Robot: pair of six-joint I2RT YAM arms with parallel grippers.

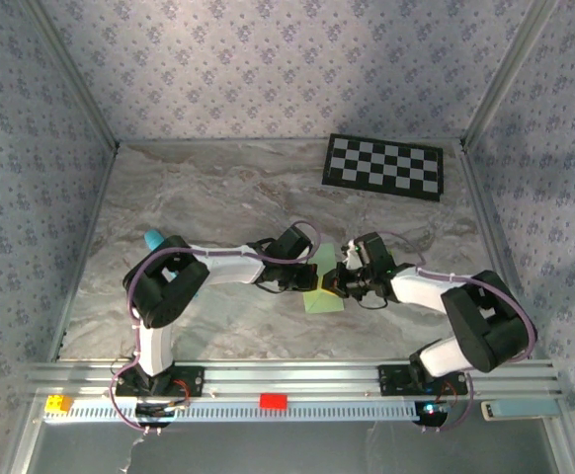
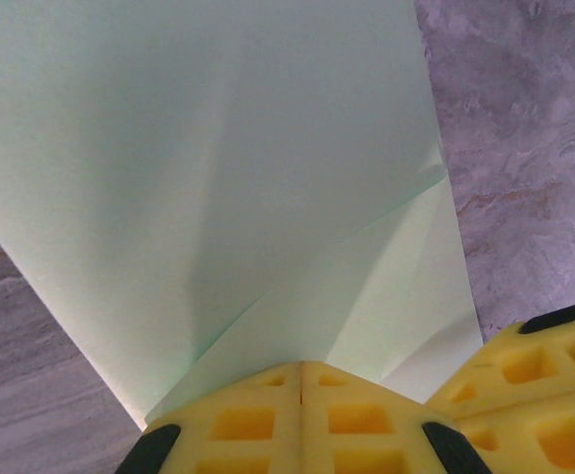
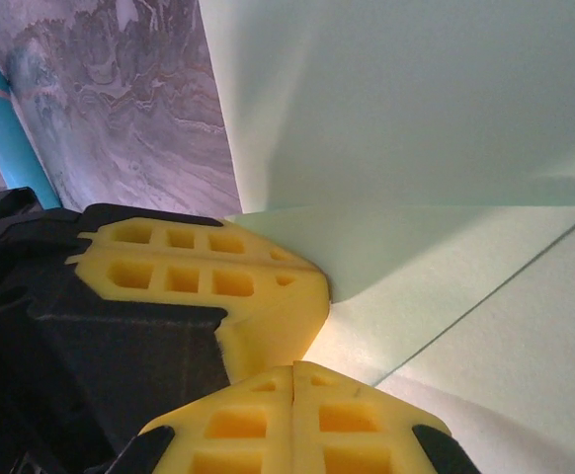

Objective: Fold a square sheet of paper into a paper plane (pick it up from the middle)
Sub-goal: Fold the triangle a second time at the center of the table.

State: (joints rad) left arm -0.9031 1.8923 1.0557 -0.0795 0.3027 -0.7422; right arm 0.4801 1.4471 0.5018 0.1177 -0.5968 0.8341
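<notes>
Jaws of left arm (image 1: 223,262) and right arm (image 1: 421,286) closed on the mint-green paper (image 1: 322,301), forearms inward, tip to tip

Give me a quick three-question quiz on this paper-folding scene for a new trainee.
1. True or false: the mint-green paper lies on top of the checkerboard.
2. The fingers of the left gripper are: A yellow, B red, C white.
3. Fill in: the left gripper and the right gripper are both shut on the ____.
Key: 1 false; 2 A; 3 paper.
</notes>
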